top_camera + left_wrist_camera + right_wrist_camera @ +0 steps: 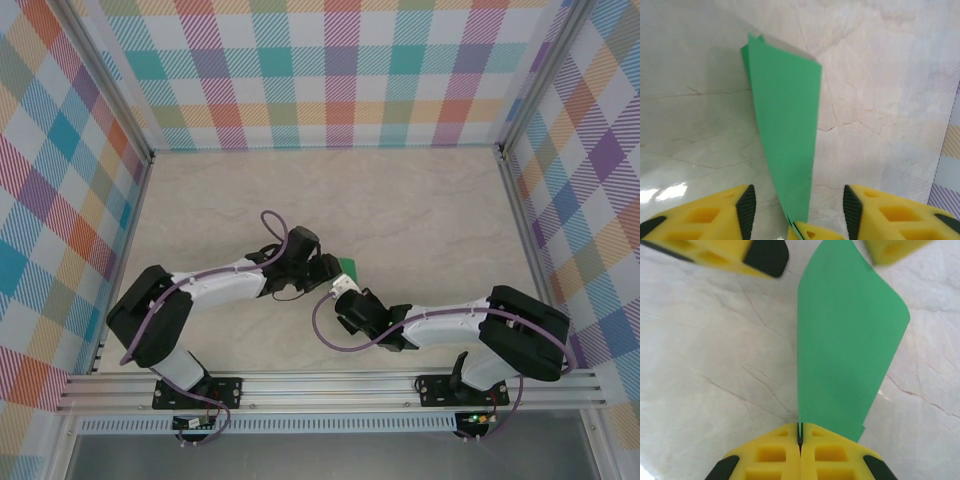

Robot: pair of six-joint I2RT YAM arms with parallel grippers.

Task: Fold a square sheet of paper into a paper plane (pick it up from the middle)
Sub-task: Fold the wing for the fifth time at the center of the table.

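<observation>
Pinching paper plane [845,340] at narrow end with right gripper [800,440], clamped tight, likely keeping creases together. Straddling it with left gripper [799,206], jaws apart, no contact; probably regrip room.

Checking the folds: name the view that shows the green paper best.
Left wrist: the green paper shows nearly whole, layered edges visible. Right wrist crops its far end; the top view has it small, mostly hidden.

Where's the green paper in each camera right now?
Top external: folded green paper mid-frame, just above the right end effector.
Left wrist: centre, rising from the bottom edge.
Right wrist: centre-right, rising from the bottom.
Shared landmark: the right end effector, shut on the paper.
</observation>
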